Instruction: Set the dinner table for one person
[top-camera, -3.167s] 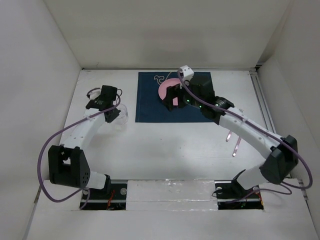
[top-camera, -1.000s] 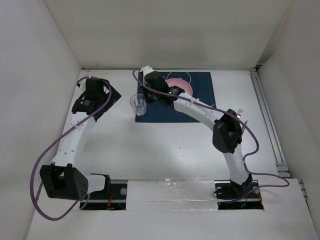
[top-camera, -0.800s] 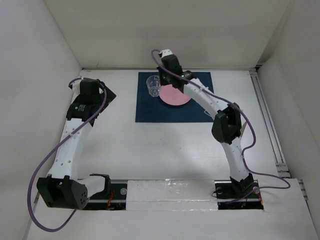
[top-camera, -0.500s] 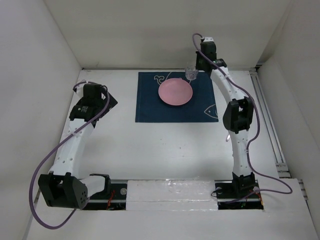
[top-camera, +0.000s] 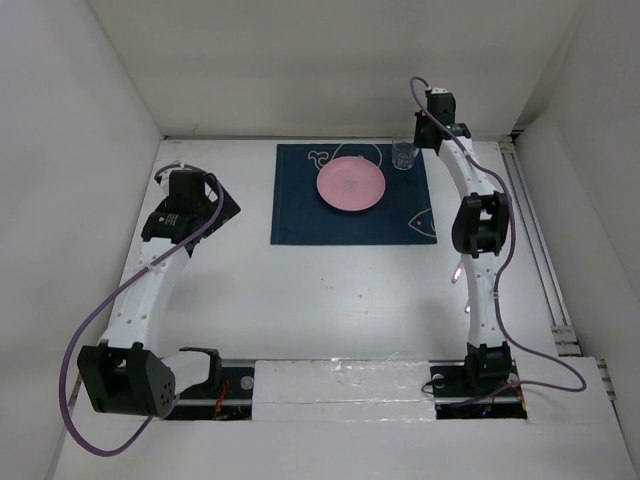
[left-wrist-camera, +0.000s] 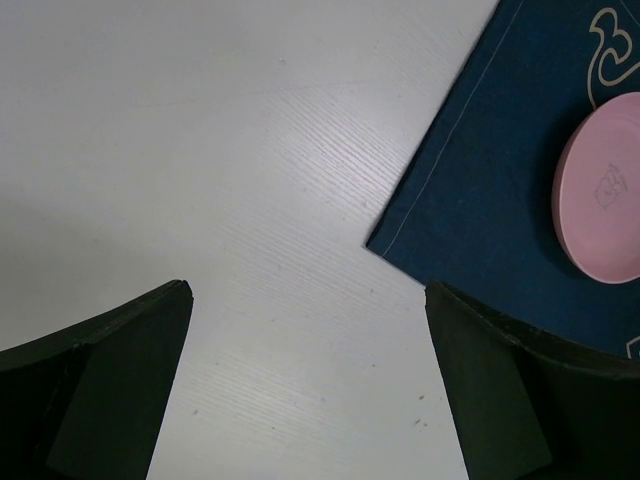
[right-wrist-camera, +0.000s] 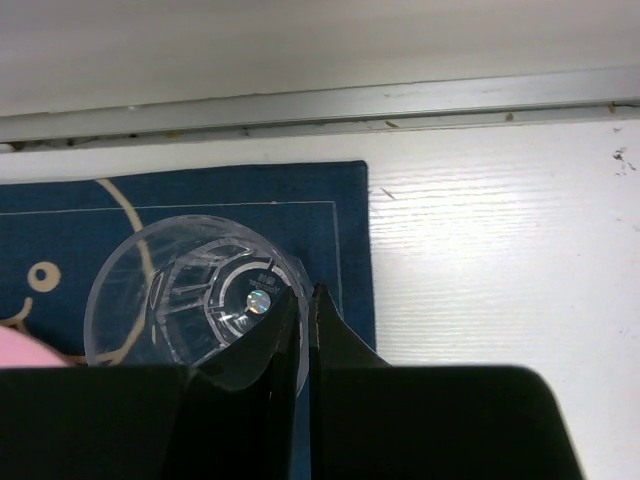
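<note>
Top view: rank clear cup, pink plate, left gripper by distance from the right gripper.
1. Clear cup: in the right gripper, placemat's far right corner.
2. Pink plate: left of it, on the placemat.
3. Left gripper: far left, off the placemat.

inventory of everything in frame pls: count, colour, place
dinner table: 1, white, under everything, white panels around it
placemat: 1, navy with white drawings, far centre of table
plate: 1, pink, on placemat
clear cup: 1, transparent, at placemat's far right corner
utensils: pinkish bits beside right arm, mostly hidden, count unclear
left gripper: 1, dark, open and empty, over bare table left of placemat
right gripper: 1, dark, pinching cup's rim
</note>
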